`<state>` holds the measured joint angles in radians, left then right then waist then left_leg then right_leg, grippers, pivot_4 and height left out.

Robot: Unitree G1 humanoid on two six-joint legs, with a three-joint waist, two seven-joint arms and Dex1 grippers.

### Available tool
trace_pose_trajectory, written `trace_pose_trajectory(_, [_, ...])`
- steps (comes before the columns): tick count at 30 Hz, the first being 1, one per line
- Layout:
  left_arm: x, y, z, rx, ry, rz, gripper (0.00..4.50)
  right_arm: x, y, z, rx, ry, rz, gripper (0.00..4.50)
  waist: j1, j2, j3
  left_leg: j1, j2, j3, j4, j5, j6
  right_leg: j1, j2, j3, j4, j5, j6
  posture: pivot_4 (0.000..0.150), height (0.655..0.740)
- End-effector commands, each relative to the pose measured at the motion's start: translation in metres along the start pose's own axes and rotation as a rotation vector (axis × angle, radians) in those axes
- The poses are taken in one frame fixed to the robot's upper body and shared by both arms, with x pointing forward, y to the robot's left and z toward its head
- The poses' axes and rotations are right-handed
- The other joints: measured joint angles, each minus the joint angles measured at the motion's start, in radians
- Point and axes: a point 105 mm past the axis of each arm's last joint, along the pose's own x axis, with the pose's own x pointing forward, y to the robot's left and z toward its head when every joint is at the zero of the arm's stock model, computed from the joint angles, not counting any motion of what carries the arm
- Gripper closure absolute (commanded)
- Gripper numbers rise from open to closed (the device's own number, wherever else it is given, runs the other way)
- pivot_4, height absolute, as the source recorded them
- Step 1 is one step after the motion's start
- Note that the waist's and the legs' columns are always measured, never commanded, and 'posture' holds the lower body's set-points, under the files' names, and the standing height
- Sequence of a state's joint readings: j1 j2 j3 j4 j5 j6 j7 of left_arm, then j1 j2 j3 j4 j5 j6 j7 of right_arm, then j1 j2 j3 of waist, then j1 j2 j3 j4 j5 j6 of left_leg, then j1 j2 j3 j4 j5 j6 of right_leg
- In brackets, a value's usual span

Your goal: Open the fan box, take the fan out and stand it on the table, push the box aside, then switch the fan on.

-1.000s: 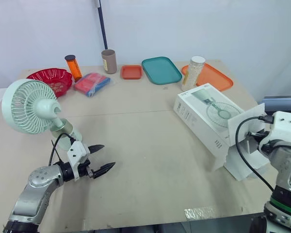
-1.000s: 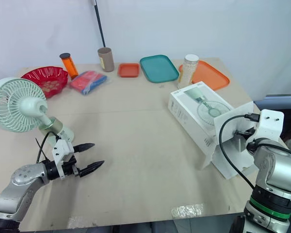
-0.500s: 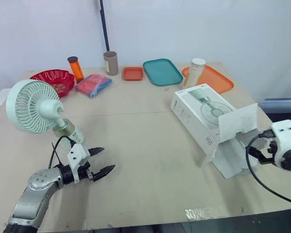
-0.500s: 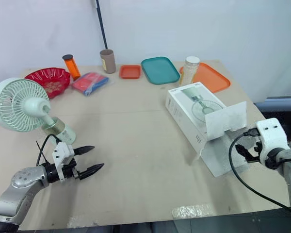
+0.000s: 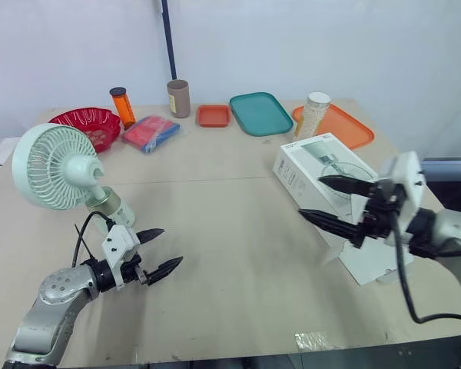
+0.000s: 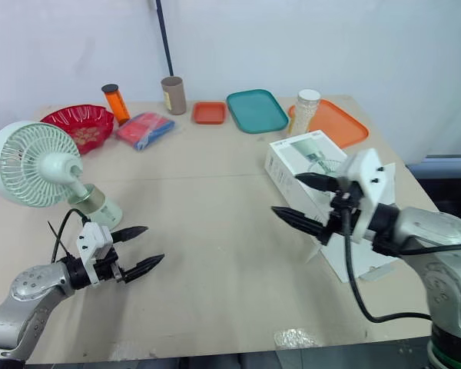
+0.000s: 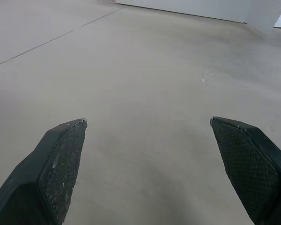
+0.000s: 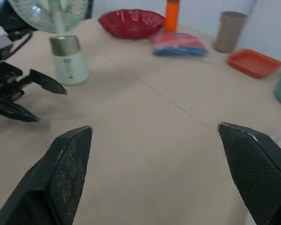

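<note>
The pale green fan [image 5: 58, 173] stood upright on the left of the bench [image 5: 230, 238], its base just behind the left gripper [image 5: 171, 246]. That gripper hung low over the wood, fingers spread wide and empty, not touching the fan. Whether the blades turned I could not tell. The white fan box [image 5: 316, 160] lay well apart, on the right. The right gripper [image 5: 310, 196] hovered in front of it, also wide and empty, pointing toward the fan. Its wrist and cable covered the box's near end, so the flap there was hard to make out.
</note>
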<state>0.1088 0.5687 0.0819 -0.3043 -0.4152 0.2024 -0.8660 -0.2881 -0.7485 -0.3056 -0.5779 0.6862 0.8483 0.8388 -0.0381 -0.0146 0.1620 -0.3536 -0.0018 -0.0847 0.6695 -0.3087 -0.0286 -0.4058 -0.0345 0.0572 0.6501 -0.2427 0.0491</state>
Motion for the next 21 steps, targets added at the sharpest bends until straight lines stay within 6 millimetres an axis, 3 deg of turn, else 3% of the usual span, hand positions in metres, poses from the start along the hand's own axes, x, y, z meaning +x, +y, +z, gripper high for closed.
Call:
trace_pose_trajectory(1, [-0.005,-0.001,0.012,0.031,-0.039,0.043,0.00,0.019,-0.002,-0.001,-0.024,-0.012,0.047,0.12,0.000,0.000,0.000,0.000,0.000,0.000,0.000,0.000,0.000,0.000,0.000,0.000,0.000,0.000,0.000,0.150,0.7400])
trace_pose_trajectory(6, [-0.013,0.006,0.016,0.045,-0.073,0.179,0.00,0.039,0.003,-0.019,-0.026,0.039,0.161,0.12,0.004,0.000,0.000,-0.001,0.000,0.000,-0.001,0.000,0.000,-0.001,-0.001,-0.001,-0.001,0.000,-0.001,0.150,0.7400])
trace_pose_trajectory(10, [-0.022,0.001,0.007,0.037,-0.056,0.250,0.00,0.063,0.005,-0.029,-0.022,0.017,0.171,0.12,0.003,0.000,0.000,-0.001,0.000,0.000,0.000,0.000,0.000,-0.001,-0.002,-0.001,-0.001,0.000,-0.001,0.150,0.7400])
trace_pose_trajectory(21, [-0.064,-0.017,0.005,0.035,-0.090,0.621,0.00,0.098,0.039,-0.003,0.002,-0.246,0.440,0.12,0.003,0.000,0.001,-0.001,0.000,0.000,-0.001,-0.001,-0.001,-0.002,-0.003,-0.002,-0.001,0.000,-0.001,0.150,0.7400])
